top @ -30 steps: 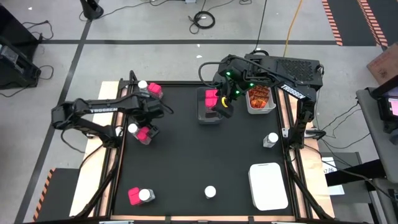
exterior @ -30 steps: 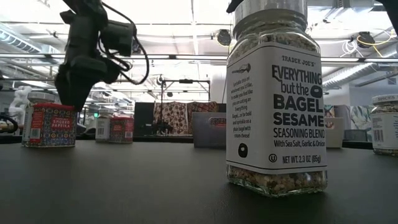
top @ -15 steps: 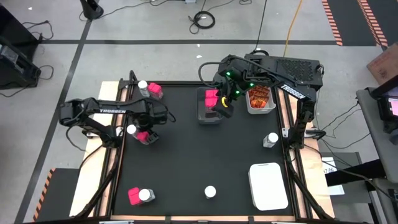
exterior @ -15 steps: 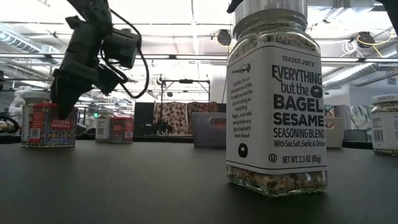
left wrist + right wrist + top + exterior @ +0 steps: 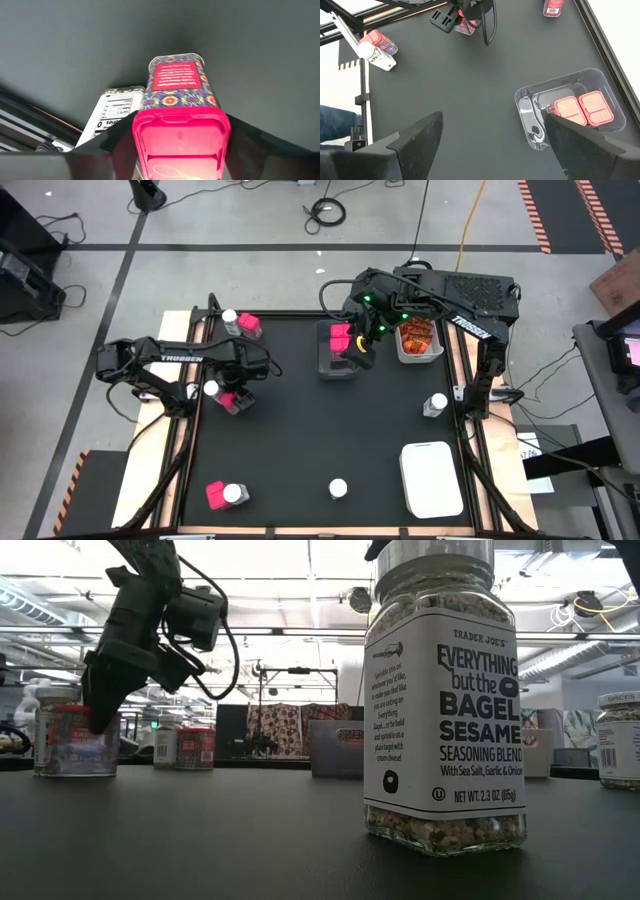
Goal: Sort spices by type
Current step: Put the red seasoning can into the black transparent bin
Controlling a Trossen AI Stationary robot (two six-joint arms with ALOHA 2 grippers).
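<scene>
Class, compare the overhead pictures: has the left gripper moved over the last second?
Yes. The left gripper has slid toward the table's left edge and come down over the pink tin beside the white-lidded jar.

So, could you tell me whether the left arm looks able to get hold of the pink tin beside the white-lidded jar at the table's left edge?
Probably yes. The left gripper is already down over the pink tin, its fingers on either side, and the jar stands beside it without blocking.
</scene>
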